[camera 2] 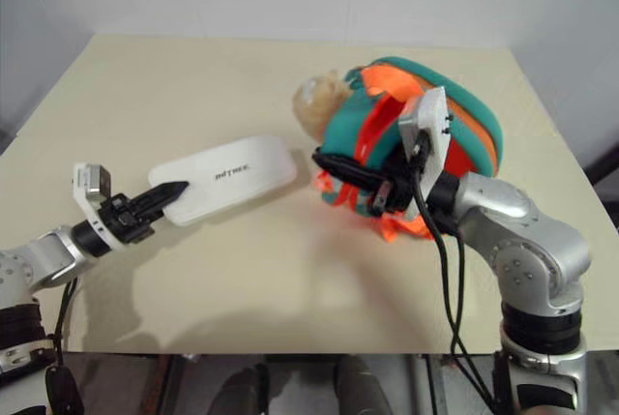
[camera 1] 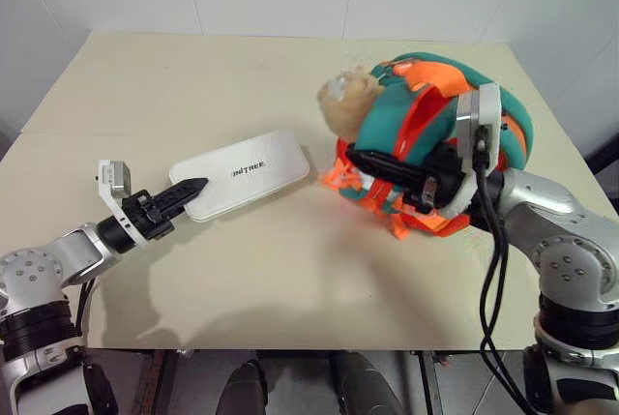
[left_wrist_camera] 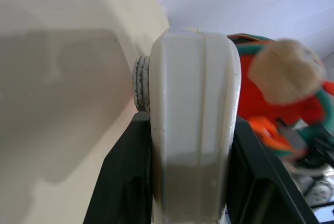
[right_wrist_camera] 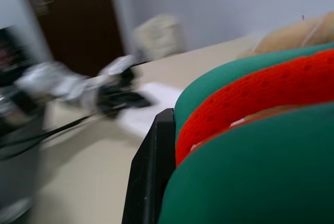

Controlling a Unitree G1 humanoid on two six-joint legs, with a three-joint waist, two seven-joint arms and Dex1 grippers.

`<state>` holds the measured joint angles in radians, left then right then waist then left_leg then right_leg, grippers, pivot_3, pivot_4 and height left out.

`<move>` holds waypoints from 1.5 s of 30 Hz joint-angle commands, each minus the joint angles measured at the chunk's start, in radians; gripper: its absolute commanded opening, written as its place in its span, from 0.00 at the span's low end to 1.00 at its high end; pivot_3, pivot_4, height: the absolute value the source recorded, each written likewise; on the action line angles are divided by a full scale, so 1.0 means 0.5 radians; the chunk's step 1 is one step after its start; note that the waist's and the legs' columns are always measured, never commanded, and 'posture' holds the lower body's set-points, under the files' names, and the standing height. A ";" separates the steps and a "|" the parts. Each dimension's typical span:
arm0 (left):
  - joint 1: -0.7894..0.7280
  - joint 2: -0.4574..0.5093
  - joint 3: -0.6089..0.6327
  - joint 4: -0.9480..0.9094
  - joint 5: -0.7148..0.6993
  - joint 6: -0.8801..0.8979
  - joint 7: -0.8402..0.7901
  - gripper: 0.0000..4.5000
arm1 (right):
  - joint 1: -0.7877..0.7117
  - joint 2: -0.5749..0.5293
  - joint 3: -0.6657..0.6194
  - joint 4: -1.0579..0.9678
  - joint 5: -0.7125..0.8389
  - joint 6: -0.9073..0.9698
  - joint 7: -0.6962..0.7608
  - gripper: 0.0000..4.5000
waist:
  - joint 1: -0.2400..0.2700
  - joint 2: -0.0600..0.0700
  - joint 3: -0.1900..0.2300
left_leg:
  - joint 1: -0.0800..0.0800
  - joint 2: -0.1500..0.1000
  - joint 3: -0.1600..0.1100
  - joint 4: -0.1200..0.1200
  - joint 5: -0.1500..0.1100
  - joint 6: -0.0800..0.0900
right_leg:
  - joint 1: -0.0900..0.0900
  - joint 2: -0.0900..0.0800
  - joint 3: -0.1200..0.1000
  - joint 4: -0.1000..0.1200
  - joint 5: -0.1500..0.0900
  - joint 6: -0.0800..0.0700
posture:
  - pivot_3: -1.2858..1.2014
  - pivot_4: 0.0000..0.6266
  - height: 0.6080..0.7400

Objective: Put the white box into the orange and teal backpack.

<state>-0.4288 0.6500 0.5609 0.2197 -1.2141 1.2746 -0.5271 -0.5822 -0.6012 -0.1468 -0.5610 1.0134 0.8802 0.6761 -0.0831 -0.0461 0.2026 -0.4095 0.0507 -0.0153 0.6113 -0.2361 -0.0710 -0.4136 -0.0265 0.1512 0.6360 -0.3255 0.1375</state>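
Lying flat at the tabletop's (camera 1: 290, 280) middle, the white box (camera 1: 244, 172), pinched at its near-left end by the left fingers (camera 1: 190, 190), looks rigid, smooth and slip-prone, while the right fingers (camera 1: 387, 175) clamp the soft, floppy orange and teal backpack (camera 1: 426, 134) just right.

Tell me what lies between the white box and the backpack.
Bare table separates the white box from the orange and teal backpack, in the left eye view.

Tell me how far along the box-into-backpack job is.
Both grasps look done: the left gripper is shut on the white box's near end, the right gripper is shut on the orange and teal backpack. The box lies outside the backpack on the table; insertion remains.
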 commanded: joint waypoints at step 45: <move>0.132 0.592 0.118 -0.444 0.259 -0.915 -1.626 0.29 | 0.394 -0.295 0.236 0.211 -0.394 -0.758 1.188 0.00 | 0.002 0.000 0.000 | 0.001 0.001 -0.002 0.005 -0.001 0.001 | 0.004 0.000 -0.006 0.001 -0.002 -0.002 | 0.52 0.24 1.00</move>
<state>-0.3478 0.9184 0.6084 0.0367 -1.0496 0.8145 -1.3133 -0.3842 -0.7569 0.0095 -0.4269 0.7856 0.5228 1.2736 -0.0822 -0.0463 0.2027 -0.4088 0.0513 -0.0161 0.6138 -0.2367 -0.0704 -0.4116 -0.0267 0.1482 0.6369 -0.3263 0.1365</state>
